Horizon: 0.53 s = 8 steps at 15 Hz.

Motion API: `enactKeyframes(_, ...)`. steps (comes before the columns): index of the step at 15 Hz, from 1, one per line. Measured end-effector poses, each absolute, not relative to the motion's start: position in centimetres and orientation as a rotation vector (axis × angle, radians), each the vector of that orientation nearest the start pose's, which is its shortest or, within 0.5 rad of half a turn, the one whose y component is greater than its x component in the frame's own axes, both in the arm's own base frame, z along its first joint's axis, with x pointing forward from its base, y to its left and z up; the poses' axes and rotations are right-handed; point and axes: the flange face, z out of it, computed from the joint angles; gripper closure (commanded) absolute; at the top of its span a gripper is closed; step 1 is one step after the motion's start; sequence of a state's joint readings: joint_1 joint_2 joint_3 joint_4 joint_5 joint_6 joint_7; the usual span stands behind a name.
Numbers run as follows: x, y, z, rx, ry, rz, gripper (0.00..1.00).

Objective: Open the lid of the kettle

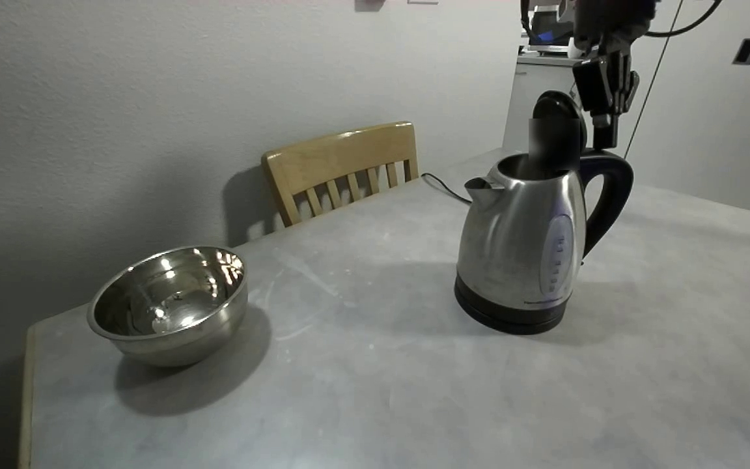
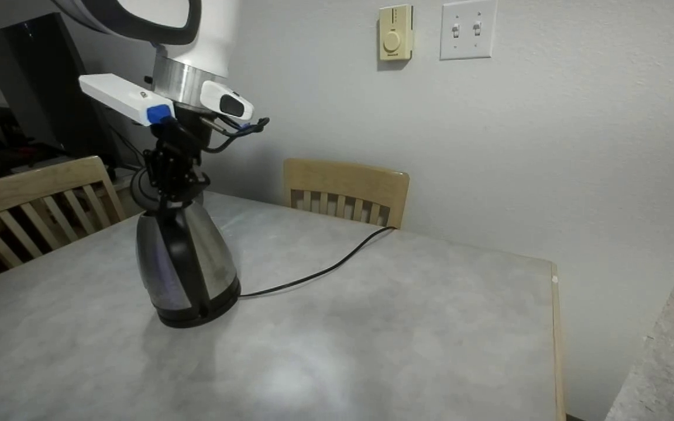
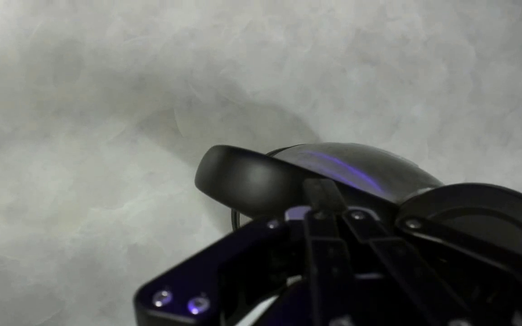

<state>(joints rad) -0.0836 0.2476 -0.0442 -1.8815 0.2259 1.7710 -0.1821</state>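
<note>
The stainless-steel kettle (image 1: pixel 512 241) stands upright on the grey table; it also shows in an exterior view (image 2: pixel 214 251) and the wrist view (image 3: pixel 360 165). Its black lid (image 1: pixel 560 127) is raised and stands steeply up at the handle side, leaving the kettle's mouth uncovered. The lid also shows in an exterior view (image 2: pixel 143 188) and the wrist view (image 3: pixel 483 217). My gripper (image 1: pixel 605 133) points down just above the black handle (image 1: pixel 616 189), behind the lid. Its fingertips (image 3: pixel 326 194) are together with nothing visible between them. I cannot tell whether they touch the handle.
A shiny metal bowl (image 1: pixel 183 348) sits on the table (image 1: pixel 362 397) beyond the spout side. A black cord (image 2: pixel 337 266) runs from the kettle's base to the table edge. Wooden chairs (image 1: pixel 342 151) (image 2: pixel 38 181) stand at the table edge, near a wall.
</note>
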Motion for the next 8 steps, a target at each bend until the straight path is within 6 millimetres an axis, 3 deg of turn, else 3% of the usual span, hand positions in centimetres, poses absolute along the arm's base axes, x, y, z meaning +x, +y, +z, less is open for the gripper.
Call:
enactKeyframes(4,57.0,-4.9,36.1,-2.890,0.064,0.470,1.00)
enactKeyframes(8,56.2,-4.2,38.4,-2.992,0.070,0.432,1.00)
